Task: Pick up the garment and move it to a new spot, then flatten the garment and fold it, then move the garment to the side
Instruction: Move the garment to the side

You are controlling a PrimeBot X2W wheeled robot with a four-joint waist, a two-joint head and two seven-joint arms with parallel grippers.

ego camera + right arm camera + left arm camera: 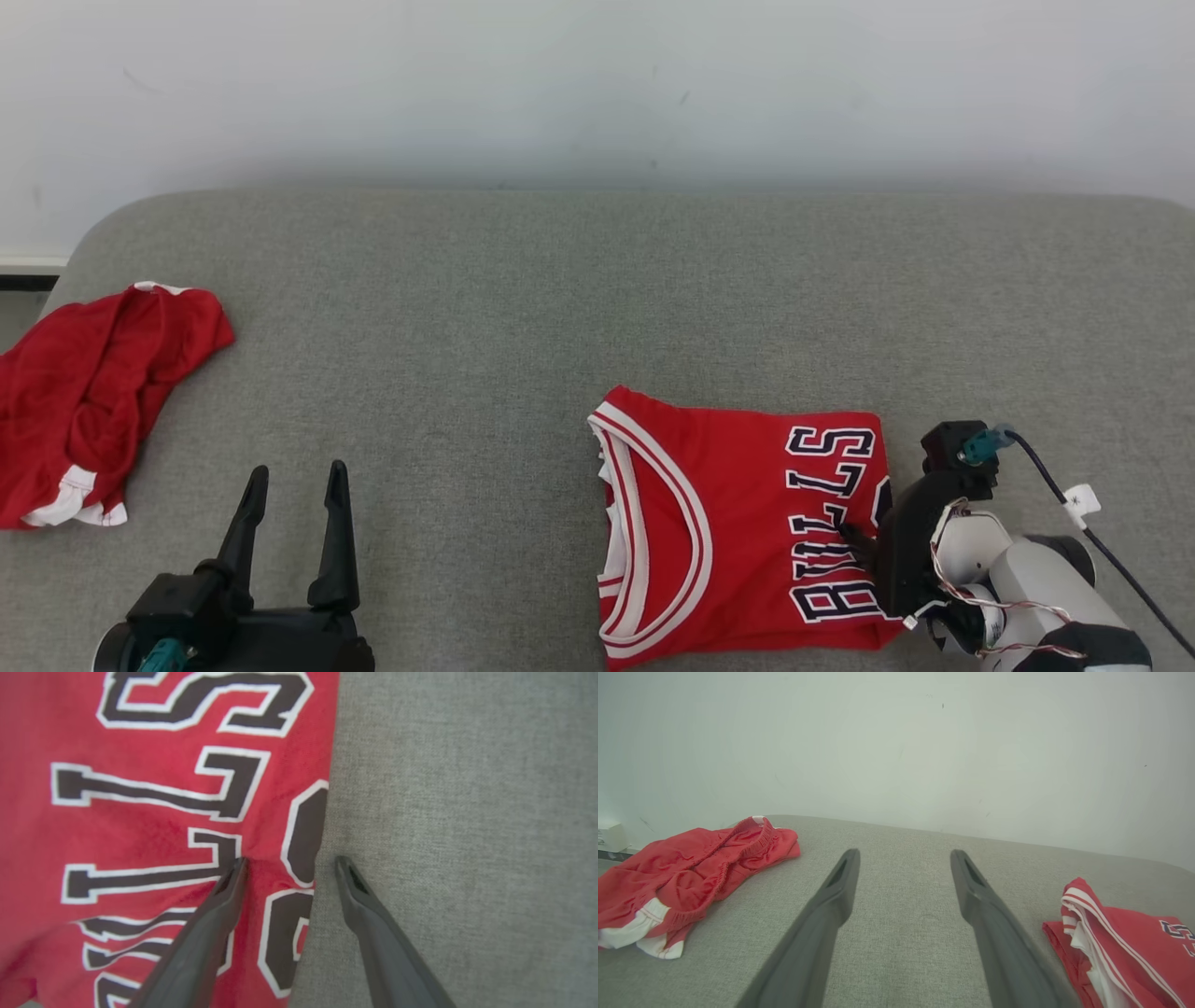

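At 7 o'clock the left gripper (297,469) stands open and empty. At 4 o'clock the right gripper (290,860), jaws spread, straddles the edge of the folded jersey (738,504), which lies at 5 o'clock on the cushion (467,308). Crumpled shorts (84,392) lie at 9 o'clock.

Bright, even, shadowless light; wrist views bend and blur at edges.

A folded red Bulls jersey (738,532) lies on the grey cushion (467,327), right gripper (868,546) at its right edge; red shorts (93,401) (crumpled) lie far left; left gripper (297,469) gapes.
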